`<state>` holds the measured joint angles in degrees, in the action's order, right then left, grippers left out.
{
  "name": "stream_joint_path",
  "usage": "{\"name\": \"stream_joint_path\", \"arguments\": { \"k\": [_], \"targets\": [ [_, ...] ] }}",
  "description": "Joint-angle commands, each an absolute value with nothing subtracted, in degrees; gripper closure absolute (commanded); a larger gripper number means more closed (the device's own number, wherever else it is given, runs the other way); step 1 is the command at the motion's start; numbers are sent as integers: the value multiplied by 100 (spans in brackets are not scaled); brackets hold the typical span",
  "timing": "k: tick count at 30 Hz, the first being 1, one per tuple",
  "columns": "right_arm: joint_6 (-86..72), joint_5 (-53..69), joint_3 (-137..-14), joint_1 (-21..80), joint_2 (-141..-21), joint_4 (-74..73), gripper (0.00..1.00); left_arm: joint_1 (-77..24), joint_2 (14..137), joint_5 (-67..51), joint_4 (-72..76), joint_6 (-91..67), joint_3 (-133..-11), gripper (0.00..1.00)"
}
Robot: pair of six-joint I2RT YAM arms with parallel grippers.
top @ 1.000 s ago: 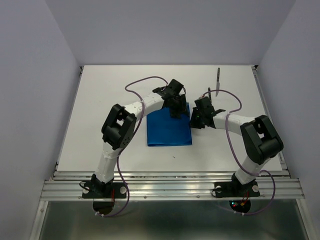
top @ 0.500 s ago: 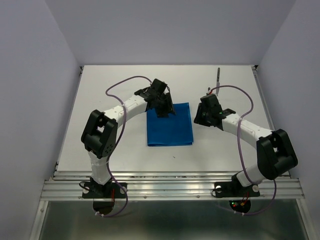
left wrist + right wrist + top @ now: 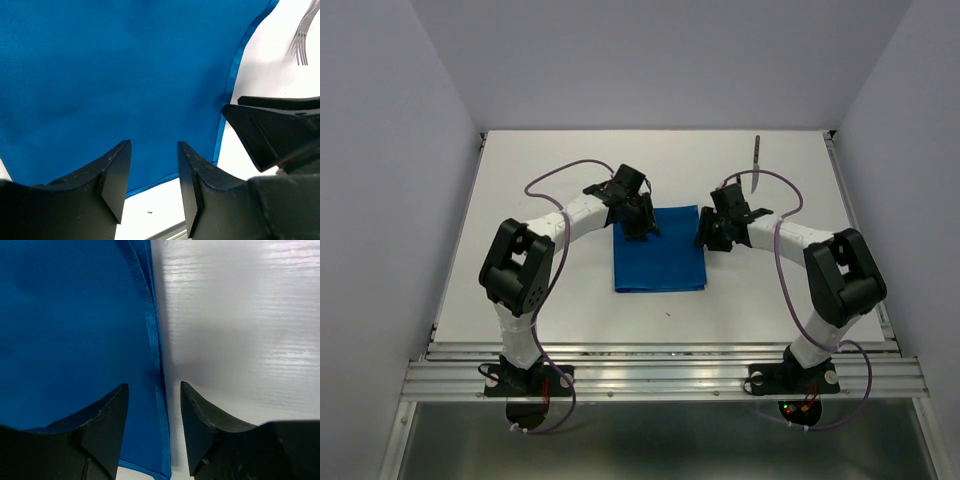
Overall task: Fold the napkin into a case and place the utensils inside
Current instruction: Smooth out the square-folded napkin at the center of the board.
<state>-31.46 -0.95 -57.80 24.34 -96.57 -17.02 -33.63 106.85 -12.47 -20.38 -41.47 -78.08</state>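
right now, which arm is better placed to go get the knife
Right. The knife lies at the far right, beyond the right gripper, open and empty at the right edge of the napkin. The left gripper is farther off, near its far left corner.

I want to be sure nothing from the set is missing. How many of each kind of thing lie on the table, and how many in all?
Napkin: 1
Knife: 1
Fork: 1 (seen only in the left wrist view)
Total: 3
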Motion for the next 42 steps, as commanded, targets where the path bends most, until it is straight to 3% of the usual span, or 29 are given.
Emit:
{"name": "stream_joint_path", "arguments": {
  "k": [1,9,14,17,25,42],
  "targets": [
    [-3128,448,-5924,2391,-9835,-1319,49,-3331,10257,-1187,-1969,-4034,-7673,48],
    [-3261,334,-5476,2391,-9782,-1151,58,-3305,10239,-1204,-1934,-4025,-7594,48],
    [-3322,281,-5370,2391,-9729,-1090,69,-3313,10230,-1213,-1916,-4034,-7550,48],
    [-3375,159,-5335,2391,-9633,-1072,82,-3305,10213,-1213,-1916,-4052,-7524,48],
    [-3200,26,-5396,2391,-9264,-1186,96,-3313,10248,-1213,-1890,-4069,-7550,48],
    [-3190,62,-5203,2391,-8288,-1678,99,-3278,10362,-1187,-1978,-4078,-7743,48]
  ]
}}
